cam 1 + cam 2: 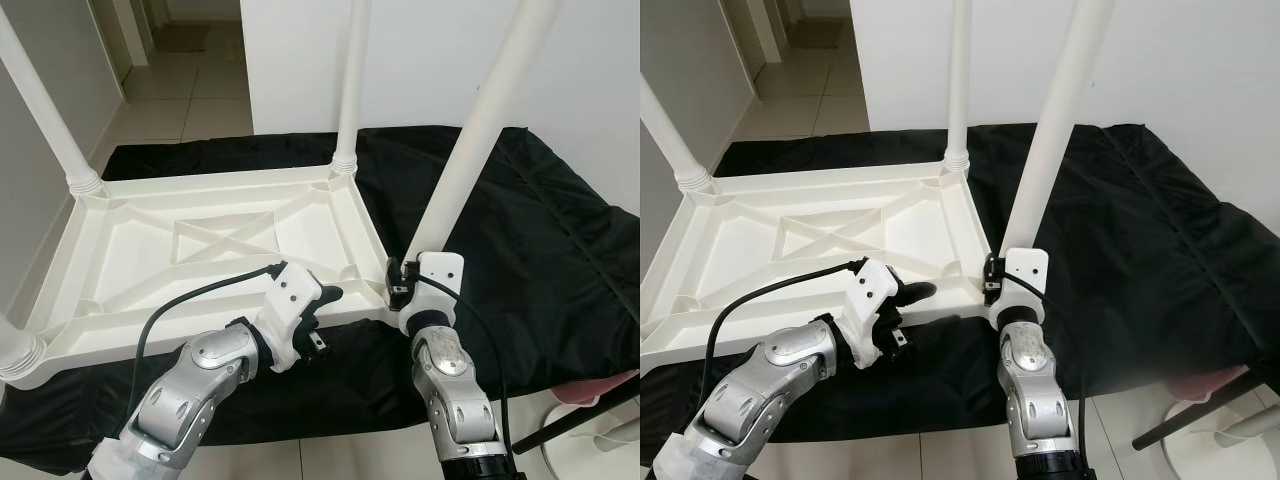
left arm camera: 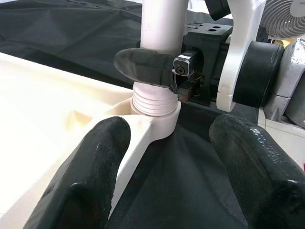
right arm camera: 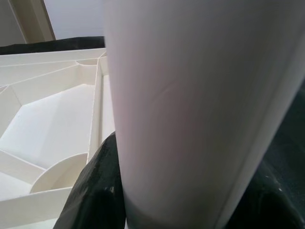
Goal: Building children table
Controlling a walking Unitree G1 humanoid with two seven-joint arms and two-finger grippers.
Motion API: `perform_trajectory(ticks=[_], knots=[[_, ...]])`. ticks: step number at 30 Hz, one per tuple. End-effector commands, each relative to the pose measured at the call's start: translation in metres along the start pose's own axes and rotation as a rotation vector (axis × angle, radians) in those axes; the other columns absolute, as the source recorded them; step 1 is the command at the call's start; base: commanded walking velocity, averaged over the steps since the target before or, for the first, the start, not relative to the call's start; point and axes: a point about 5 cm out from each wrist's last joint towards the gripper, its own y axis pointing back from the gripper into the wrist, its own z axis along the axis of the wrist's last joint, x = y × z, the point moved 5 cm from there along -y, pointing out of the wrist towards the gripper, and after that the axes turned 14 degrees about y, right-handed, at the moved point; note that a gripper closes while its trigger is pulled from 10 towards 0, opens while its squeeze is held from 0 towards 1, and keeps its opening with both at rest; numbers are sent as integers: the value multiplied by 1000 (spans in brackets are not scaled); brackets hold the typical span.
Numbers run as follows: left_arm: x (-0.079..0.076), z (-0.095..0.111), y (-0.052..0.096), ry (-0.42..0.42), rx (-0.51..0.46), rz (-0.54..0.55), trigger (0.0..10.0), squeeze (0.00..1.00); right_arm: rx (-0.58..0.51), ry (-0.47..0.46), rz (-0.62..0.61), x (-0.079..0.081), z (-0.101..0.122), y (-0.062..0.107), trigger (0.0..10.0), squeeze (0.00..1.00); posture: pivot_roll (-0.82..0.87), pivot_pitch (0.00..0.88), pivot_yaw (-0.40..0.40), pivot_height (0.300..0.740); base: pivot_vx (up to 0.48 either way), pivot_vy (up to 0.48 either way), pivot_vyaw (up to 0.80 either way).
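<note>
Plainly, from the head views, the white tabletop [image 1: 200, 250] lies upside down on a black cloth [image 1: 540, 240], ribs up; legs rise from its corners, and the near-right leg [image 1: 470, 140] stands plumb like the others; its long axis runs straight up from the corner socket [image 1: 385, 285]. The right gripper [image 1: 405, 280] sits right at that leg's foot, clenched round it just above the socket; the left gripper [image 1: 318, 300] rests near the tabletop's near edge, just left of the same corner, so the right arm is the one on the leg and the left is close beside.

Next, the left wrist view looks along its own parted fingers [image 2: 90, 171], which straddle the table rim without pinching it; beyond them the leg's ribbed end [image 2: 152, 102] sits in the socket, one black finger [image 2: 143, 64] of the right gripper wrapped round it.

Lastly, the right wrist view shows the leg [image 3: 190, 109] pressed close between its fingers, the tabletop's underside [image 3: 52, 114] off to one side; I judge the leg already stands upright along the socket's axis.
</note>
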Motion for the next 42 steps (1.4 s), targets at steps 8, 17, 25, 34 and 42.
perform_trajectory(ticks=[8,17,25,34,42], knots=[[-3,-1,2,1,12,-15,10000,0,99,-37,-71,-4,-17,4,10000,0,16,25,11,740,0,0,0],[-7,-1,3,12,10,-17,10000,0,98,-40,-68,3,-14,7,10000,0,18,37,8,740,0,0,0],[-6,1,2,15,1,-17,10000,0,74,-56,-53,1,-8,4,10000,0,5,37,10,740,0,0,0],[-8,2,1,11,13,-42,10000,0,-48,-49,112,-3,14,-3,10000,0,-20,42,29,740,0,0,0],[-8,5,-1,4,18,-60,10000,0,-119,21,295,-2,17,0,10000,0,-29,47,38,740,0,0,0]])
